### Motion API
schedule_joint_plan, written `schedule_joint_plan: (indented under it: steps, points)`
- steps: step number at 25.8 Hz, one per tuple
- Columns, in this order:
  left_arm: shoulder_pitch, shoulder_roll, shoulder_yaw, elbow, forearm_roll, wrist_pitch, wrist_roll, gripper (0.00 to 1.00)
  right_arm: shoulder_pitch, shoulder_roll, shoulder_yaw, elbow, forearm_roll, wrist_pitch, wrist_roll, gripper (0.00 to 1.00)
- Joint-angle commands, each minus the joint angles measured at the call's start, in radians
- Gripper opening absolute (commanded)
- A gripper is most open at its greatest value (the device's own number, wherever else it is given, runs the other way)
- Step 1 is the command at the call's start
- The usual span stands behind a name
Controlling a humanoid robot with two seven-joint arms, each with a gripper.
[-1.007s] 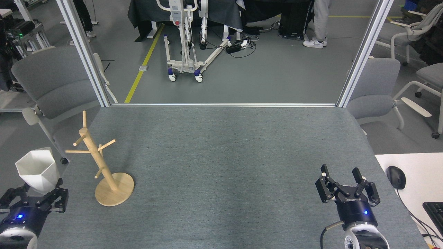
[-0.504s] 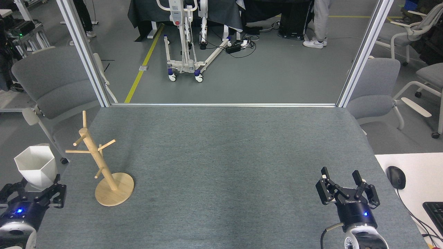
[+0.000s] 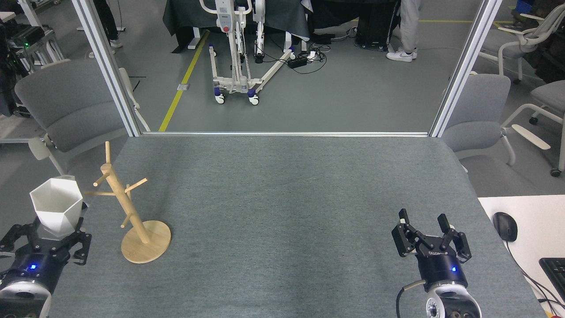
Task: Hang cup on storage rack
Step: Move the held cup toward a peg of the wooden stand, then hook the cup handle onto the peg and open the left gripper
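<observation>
Left gripper (image 3: 52, 236) has its jaws pinched on the base of the cup (image 3: 56, 210), holding it up at the front-left corner of the table, just left of the storage rack (image 3: 128, 212). The cup sits upright, mouth facing up, and from here its inside looks bare white, nothing in it that I can see. Its six-sided rim comes close to the tip of the rack's left-pointing peg, and I honestly can't tell if they touch or if there's a gap. The handle tab seems to be the little bump at the cup's far rim, but it's too small to be sure.

Right gripper (image 3: 424, 223) is way off on the other side of the rack, near the front-right of the table (image 3: 287, 198), jaws spread wide with nothing between them, pointing away from the robot.

The rack itself stands on its round wooden base, post leaning a bit left in this view, short pegs sticking out at angles, none of them carrying anything. Far to the right of the rack, past the table edge, a white desk (image 3: 529, 212) has a black mouse (image 3: 504, 226) and the corner of a keyboard (image 3: 554, 270).
</observation>
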State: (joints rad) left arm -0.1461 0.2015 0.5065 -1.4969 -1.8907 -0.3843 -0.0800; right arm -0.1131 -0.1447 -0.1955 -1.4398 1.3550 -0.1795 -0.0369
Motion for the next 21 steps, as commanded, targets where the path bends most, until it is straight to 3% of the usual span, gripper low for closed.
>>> schedule_joint_plan:
  steps: [1,19,20,21]
  points:
    - [0.003,-0.013,-0.022,-0.008,-0.037,0.004,-0.003,0.0,-0.007,0.007,0.001,0.001,0.003,0.0,0.0,1.0]
    - [0.003,-0.071,-0.071,0.024,-0.125,0.007,-0.004,0.0,-0.014,0.011,0.004,0.001,0.003,0.003,0.002,1.0]
    - [0.003,-0.071,-0.071,0.024,-0.125,0.007,-0.003,0.02,-0.013,0.011,0.005,0.001,0.003,0.005,0.002,1.0]
    - [0.003,-0.071,-0.071,0.026,-0.125,0.007,-0.003,0.16,-0.013,0.011,0.005,0.001,0.003,0.003,0.0,1.0]
